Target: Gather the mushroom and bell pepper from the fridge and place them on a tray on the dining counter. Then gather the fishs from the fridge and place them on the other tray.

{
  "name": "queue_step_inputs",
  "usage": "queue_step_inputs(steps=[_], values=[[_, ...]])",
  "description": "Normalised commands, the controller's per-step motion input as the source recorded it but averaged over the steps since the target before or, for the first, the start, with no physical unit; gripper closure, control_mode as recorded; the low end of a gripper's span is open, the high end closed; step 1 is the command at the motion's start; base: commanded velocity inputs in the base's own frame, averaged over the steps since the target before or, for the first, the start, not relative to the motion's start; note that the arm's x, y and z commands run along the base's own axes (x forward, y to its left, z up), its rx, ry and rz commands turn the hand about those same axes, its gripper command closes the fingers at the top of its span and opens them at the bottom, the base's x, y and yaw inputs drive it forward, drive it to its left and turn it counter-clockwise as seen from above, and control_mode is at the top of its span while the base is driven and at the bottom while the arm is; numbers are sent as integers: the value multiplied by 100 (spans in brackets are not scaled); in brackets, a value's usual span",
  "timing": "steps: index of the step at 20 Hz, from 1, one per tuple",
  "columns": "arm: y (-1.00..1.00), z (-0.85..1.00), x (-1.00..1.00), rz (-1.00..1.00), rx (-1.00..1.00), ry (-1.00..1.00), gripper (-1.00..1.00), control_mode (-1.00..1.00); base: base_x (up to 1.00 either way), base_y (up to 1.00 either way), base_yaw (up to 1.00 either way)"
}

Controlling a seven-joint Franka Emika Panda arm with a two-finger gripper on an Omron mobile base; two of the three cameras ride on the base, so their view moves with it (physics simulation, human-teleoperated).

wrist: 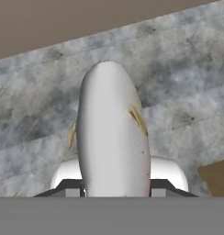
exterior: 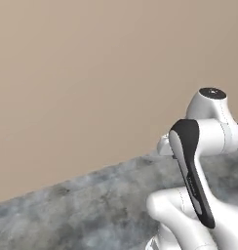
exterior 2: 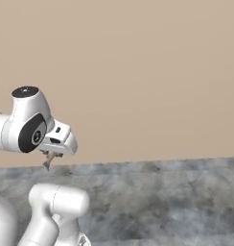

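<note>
Because the fish (wrist: pixel 111 133) is travelling toward a tray, the gripper (wrist: pixel 114 186) is clamping it lengthwise, nose pointing to 12 o'clock above the grey floor (wrist: pixel 36 114).

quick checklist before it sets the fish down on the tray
1. Fish in the gripper: ok, it stands out from between the fingers.
2. Grip firm: cannot tell, the fish hides the fingertips.
3. Gripper above a counter: not ok, it is above the grey floor.
4. Tray located: cannot tell; a brown corner shows at the hand view's right edge, unidentified.
5. Fish lined up over a tray: not ok, bare floor lies beneath it.
</note>
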Motion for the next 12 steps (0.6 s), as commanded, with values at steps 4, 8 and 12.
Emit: queue_step_inputs(steps=[4, 8, 12], values=[[0, 0, 0, 0, 0, 0, 100, 100, 38, 36, -78], [0, 0, 0, 0, 0, 0, 100, 100, 38, 52, -77], [0, 0, 0, 0, 0, 0, 100, 100, 44, 64, -75]])
